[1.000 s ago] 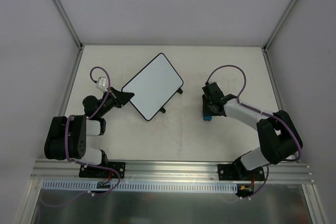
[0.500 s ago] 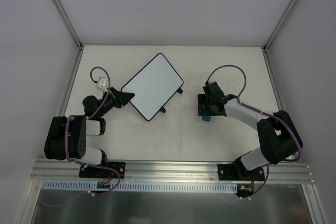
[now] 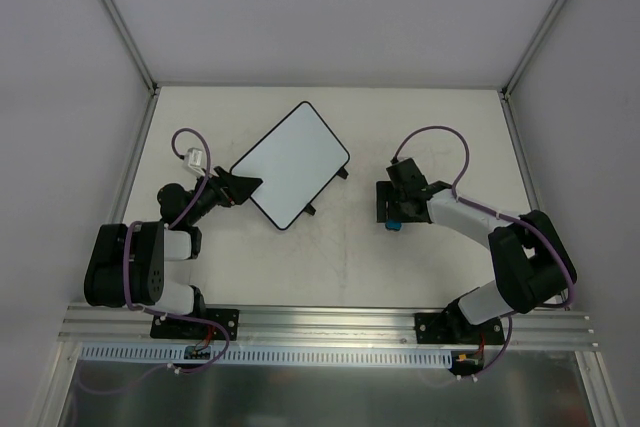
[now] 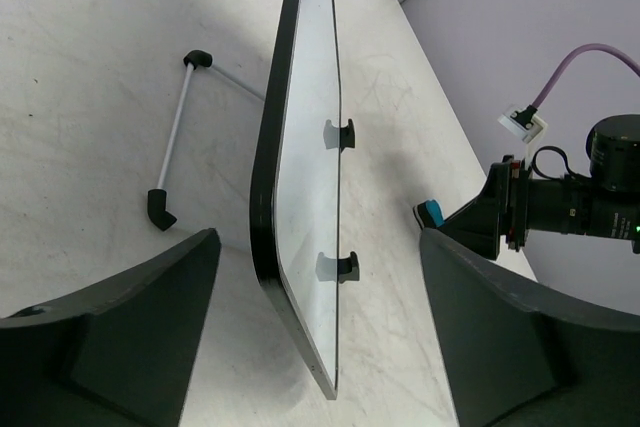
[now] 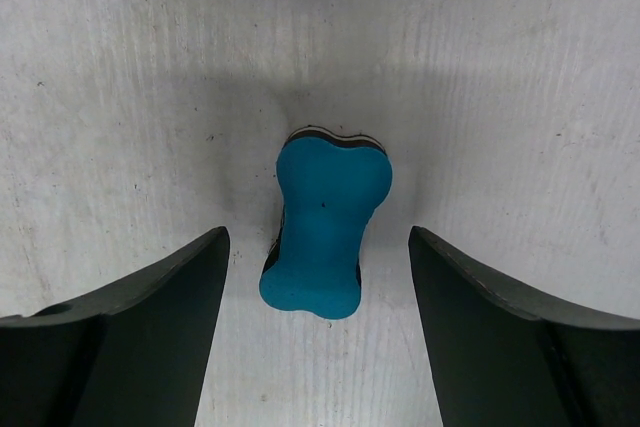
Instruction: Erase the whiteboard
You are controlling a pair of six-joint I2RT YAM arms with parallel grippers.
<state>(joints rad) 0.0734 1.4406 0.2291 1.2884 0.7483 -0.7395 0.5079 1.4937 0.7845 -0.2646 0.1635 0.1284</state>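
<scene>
Two open grippers, nothing held: the left gripper (image 3: 248, 185) straddles the whiteboard's (image 3: 292, 165) near-left short edge, and the right gripper (image 3: 391, 209) hovers over the blue eraser (image 5: 325, 232). Whiteboard sits left of centre on the table (image 3: 350, 267), long axis running near-left to far-right.

There is one whiteboard (image 3: 290, 165). It has two small black feet (image 3: 310, 210). There is one blue eraser (image 5: 323, 230). There are two robot arms, the left arm (image 3: 130, 262) and the right arm (image 3: 500, 237). Each arm has one purple cable (image 3: 440, 130). There are two grippers, the left gripper (image 3: 243, 185) and the right gripper (image 3: 392, 209), and each has two fingers (image 5: 120, 337). There is one table (image 3: 400, 277).
</scene>
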